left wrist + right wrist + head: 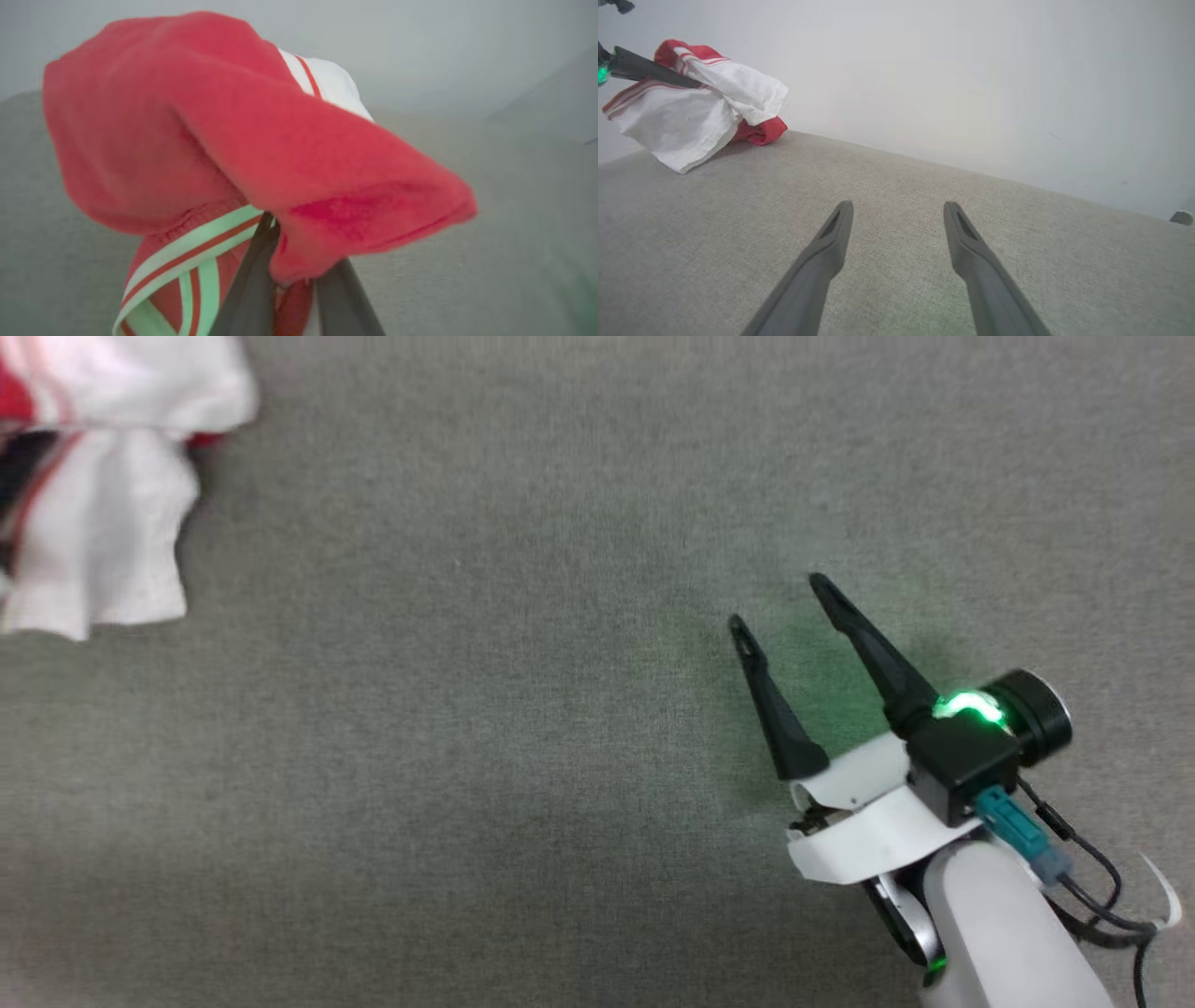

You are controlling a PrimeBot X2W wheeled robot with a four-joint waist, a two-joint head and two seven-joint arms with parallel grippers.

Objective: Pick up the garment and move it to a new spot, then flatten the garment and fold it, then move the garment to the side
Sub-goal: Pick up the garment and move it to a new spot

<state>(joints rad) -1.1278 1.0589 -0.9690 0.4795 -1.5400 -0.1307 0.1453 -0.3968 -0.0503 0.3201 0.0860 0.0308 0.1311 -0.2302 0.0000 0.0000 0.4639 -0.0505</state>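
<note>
Where the pale forearm (999,933) entered at the lower right of the head view, the right gripper (777,601) was seen with its two long dark fingers spread wide apart, and a green light (971,707) glowed at its wrist. Beneath it the grey woven-fabric worktop (523,756) was spread out; in the right wrist view the same parted fingers (822,261) were pointed low along that surface.

Farther off, towards the robot's left, the garment (103,523), a red soft-fabric T-shirt with white short sleeves and red-and-white striped trim, was bunched at the upper left corner of the head view. In the left wrist view the left gripper (299,247) was found clamped on it: red cloth was pinched between the two nearly closed fingers (252,289), and a large red fold was draped over their tips, with striped trim hanging beside them.

From the right wrist view the bundle was seen partly raised, one dark finger (649,70) of the left gripper being pressed into its folds, while its lower white sleeve and a red fold were left touching the worktop. Behind it a pale plain wall (971,70) was seen.
</note>
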